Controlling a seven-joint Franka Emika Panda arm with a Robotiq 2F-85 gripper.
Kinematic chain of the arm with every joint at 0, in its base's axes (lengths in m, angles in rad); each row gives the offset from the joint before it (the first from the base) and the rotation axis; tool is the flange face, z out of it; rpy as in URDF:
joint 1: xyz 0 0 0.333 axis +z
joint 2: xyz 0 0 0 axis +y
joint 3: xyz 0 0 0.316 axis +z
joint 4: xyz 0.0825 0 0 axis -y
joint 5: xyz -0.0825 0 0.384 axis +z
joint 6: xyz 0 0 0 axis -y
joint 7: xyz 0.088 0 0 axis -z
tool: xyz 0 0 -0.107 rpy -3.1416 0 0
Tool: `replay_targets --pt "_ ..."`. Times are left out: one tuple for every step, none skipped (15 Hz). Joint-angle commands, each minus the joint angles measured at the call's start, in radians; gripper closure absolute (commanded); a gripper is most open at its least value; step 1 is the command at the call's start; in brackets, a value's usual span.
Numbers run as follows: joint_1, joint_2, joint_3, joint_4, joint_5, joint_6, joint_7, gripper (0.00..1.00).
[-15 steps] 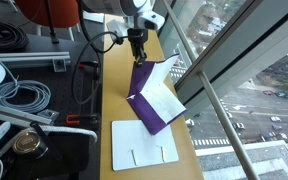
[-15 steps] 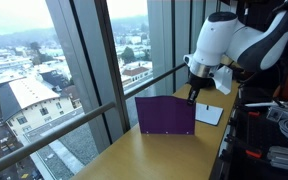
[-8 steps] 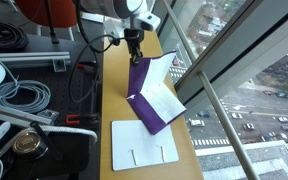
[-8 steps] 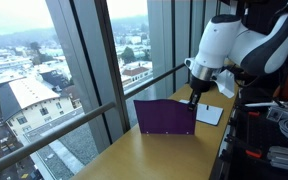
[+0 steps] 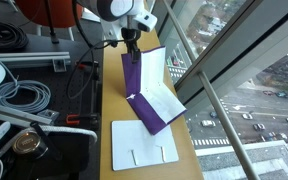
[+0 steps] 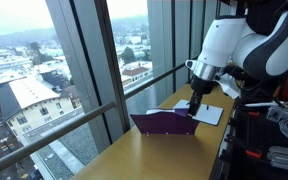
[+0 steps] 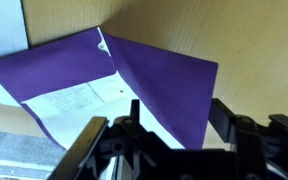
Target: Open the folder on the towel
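Note:
The purple folder (image 5: 150, 108) lies on the wooden table by the window, and no towel shows under it. Its cover (image 5: 133, 76) stands lifted, with white sheets (image 5: 160, 98) showing inside. In an exterior view the cover (image 6: 164, 122) still stands up from the table. My gripper (image 5: 130, 44) hangs just above the cover's top edge, open. In the wrist view the fingers (image 7: 223, 116) stand wide apart on either side of the cover's corner (image 7: 160, 82) without touching it. My gripper (image 7: 179, 116) holds nothing.
A white flat rectangle with two slits (image 5: 142, 143) lies on the table (image 5: 112, 95) in front of the folder. Cables and equipment (image 5: 19, 95) crowd the side away from the window. The window rail (image 5: 219, 105) runs close along the table's other edge.
The jaws have opened and let go of the cover. The gripper has moved slightly sideways, and the cover has tipped lower toward the table.

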Motion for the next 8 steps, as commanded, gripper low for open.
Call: replay_targets --pt "-0.225 -0.012 0.231 -0.015 0.201 0.035 -0.195 0.01" --pt "-0.304 0.012 0.308 -0.001 0.267 0.037 -0.252 0.0" --pt "-0.376 0.033 0.382 0.017 0.34 0.025 -0.313 0.0" --pt "-0.452 0.063 0.455 0.044 0.419 0.007 -0.383 0.0" --pt "-0.529 0.094 0.52 0.077 0.487 -0.021 -0.447 0.0" --pt "-0.605 0.108 0.573 0.104 0.528 -0.06 -0.49 0.0" --pt "-0.68 0.123 0.616 0.13 0.555 -0.102 -0.526 0.0" --pt "-0.729 0.123 0.629 0.148 0.569 -0.145 -0.543 0.0"
